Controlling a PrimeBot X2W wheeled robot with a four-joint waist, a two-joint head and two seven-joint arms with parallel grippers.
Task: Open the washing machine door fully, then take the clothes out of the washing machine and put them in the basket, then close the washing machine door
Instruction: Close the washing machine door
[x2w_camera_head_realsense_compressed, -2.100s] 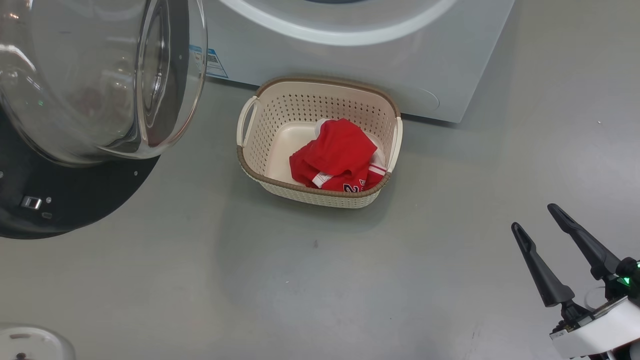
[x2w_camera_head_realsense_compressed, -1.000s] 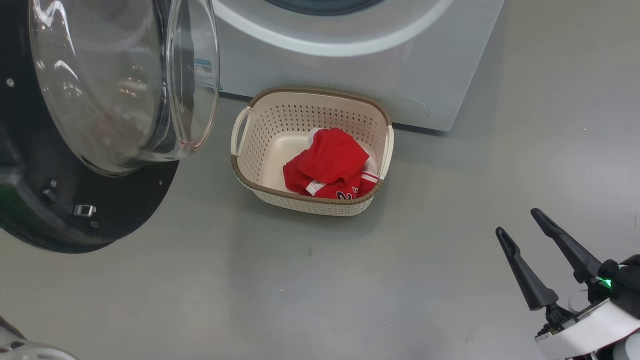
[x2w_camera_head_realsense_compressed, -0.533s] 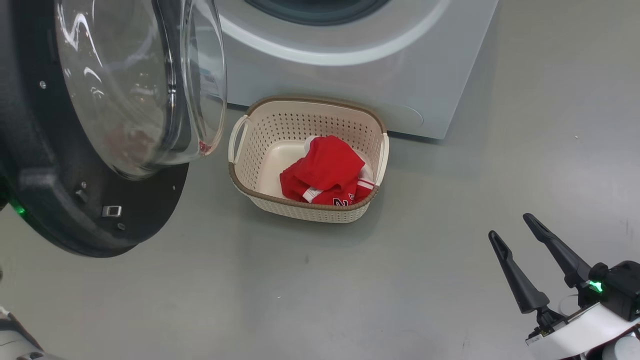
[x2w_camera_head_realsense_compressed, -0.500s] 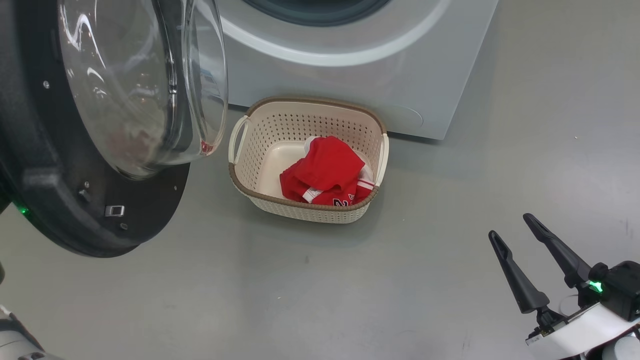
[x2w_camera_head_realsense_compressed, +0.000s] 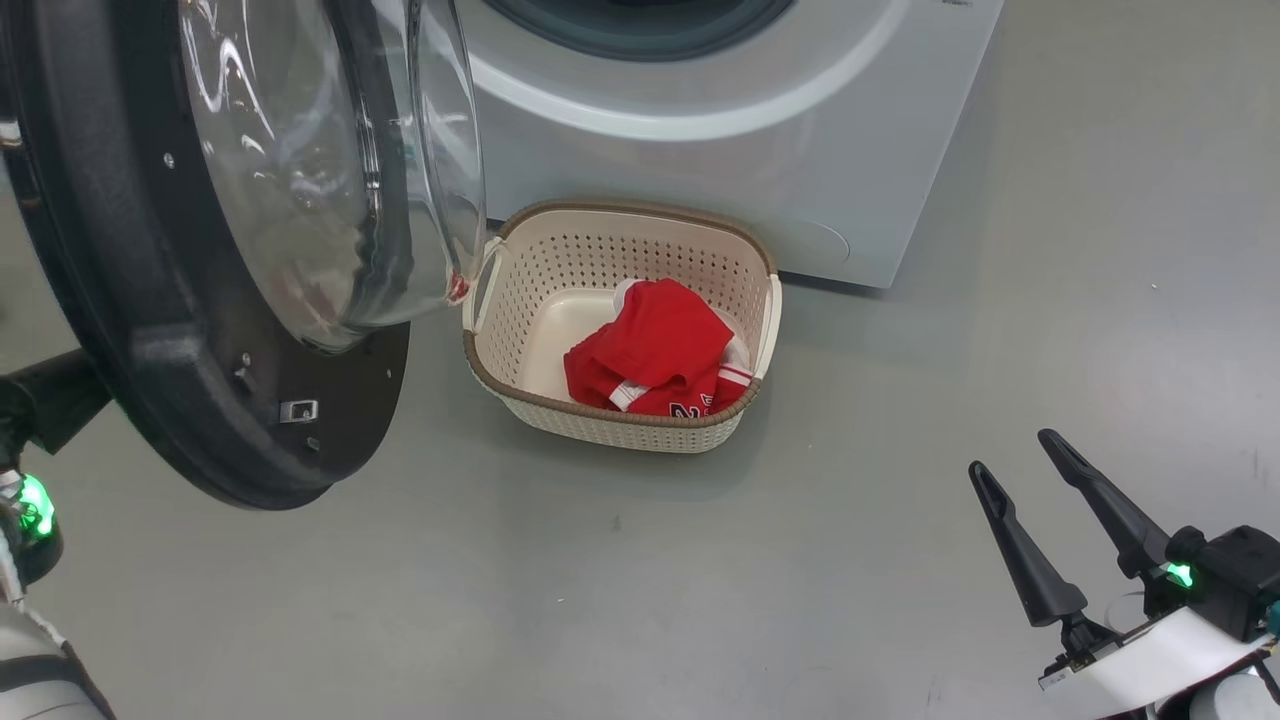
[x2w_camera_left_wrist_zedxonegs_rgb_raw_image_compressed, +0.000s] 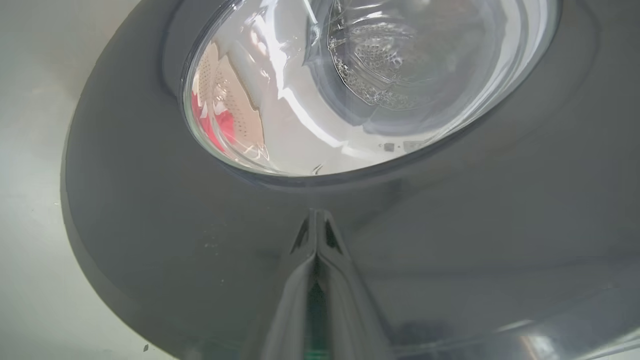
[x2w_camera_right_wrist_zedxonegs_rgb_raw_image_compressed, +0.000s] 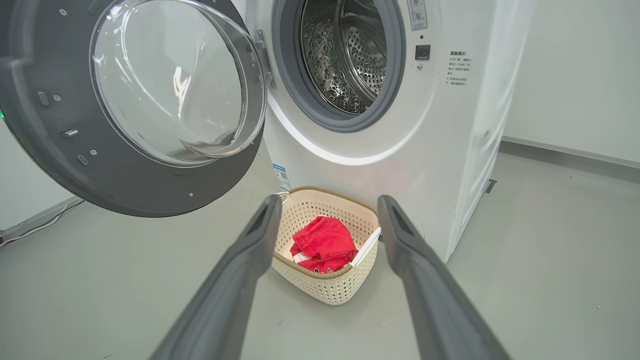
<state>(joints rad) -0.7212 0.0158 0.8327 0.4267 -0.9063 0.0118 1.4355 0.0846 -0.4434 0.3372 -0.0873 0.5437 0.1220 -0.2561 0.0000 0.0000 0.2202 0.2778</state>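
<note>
The washing machine door (x2w_camera_head_realsense_compressed: 120, 300), black-rimmed with a bulging glass bowl, stands partly open at the left of the white washing machine (x2w_camera_head_realsense_compressed: 720, 150). My left gripper (x2w_camera_left_wrist_zedxonegs_rgb_raw_image_compressed: 316, 215) is shut, its tips against the door's (x2w_camera_left_wrist_zedxonegs_rgb_raw_image_compressed: 150, 210) black outer rim and holding nothing. In front of the machine the cream basket (x2w_camera_head_realsense_compressed: 620, 420) holds red clothes (x2w_camera_head_realsense_compressed: 650, 350). At the lower right, well clear of the basket, my right gripper (x2w_camera_head_realsense_compressed: 1010, 452) hangs open and empty. In the right wrist view that gripper (x2w_camera_right_wrist_zedxonegs_rgb_raw_image_compressed: 330, 200) points at the basket (x2w_camera_right_wrist_zedxonegs_rgb_raw_image_compressed: 325, 287), and the steel drum (x2w_camera_right_wrist_zedxonegs_rgb_raw_image_compressed: 345, 55) looks bare.
Grey floor (x2w_camera_head_realsense_compressed: 620, 600) stretches in front of the basket and to the right of the machine. The door's glass edge overlaps the basket's left handle (x2w_camera_head_realsense_compressed: 485, 280) in the head view. A cable (x2w_camera_right_wrist_zedxonegs_rgb_raw_image_compressed: 30, 227) runs along the left wall.
The door has swung right, toward the machine and over the basket's left handle. My left arm has come into the lower left. The head camera has shifted a little. The right gripper stays open.
</note>
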